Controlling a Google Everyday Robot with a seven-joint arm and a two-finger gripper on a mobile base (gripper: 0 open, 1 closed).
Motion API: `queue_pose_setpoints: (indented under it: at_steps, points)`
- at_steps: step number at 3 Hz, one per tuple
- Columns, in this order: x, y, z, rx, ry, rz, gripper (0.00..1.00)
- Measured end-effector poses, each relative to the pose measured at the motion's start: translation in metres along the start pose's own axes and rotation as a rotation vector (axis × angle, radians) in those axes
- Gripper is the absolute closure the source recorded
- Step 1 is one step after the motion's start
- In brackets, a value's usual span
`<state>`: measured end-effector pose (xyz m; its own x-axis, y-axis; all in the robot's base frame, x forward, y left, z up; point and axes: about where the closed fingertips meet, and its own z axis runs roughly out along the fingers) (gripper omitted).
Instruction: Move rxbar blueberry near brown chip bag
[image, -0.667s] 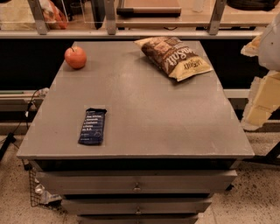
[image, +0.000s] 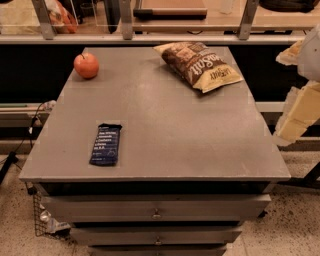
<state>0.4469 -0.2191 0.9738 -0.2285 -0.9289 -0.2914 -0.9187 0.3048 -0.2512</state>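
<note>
The rxbar blueberry (image: 106, 145) is a small dark navy wrapper with pale text lines, lying flat near the front left of the grey table (image: 170, 125). The brown chip bag (image: 198, 65) lies puffy and crinkled at the far right of the tabletop, well apart from the bar. My gripper (image: 299, 102) shows only as cream-coloured arm parts at the right edge of the camera view, off the table's right side and clear of both objects.
A red apple (image: 86, 65) sits at the far left corner of the table. Drawers (image: 156, 212) run below the front edge. A shelf with metal posts (image: 125, 20) stands behind the table. Cables and a wire basket (image: 45, 220) lie on the floor at the left.
</note>
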Motion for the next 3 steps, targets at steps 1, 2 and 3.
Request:
queue_pose_setpoints:
  at_steps: [1,2,3]
  points:
    - [-0.019,-0.013,0.024,-0.006,-0.195,0.063,0.0]
    - [-0.054,-0.015,0.051,-0.049,-0.347,0.106,0.0]
    - [-0.117,0.015,0.08,-0.157,-0.511,0.098,0.0]
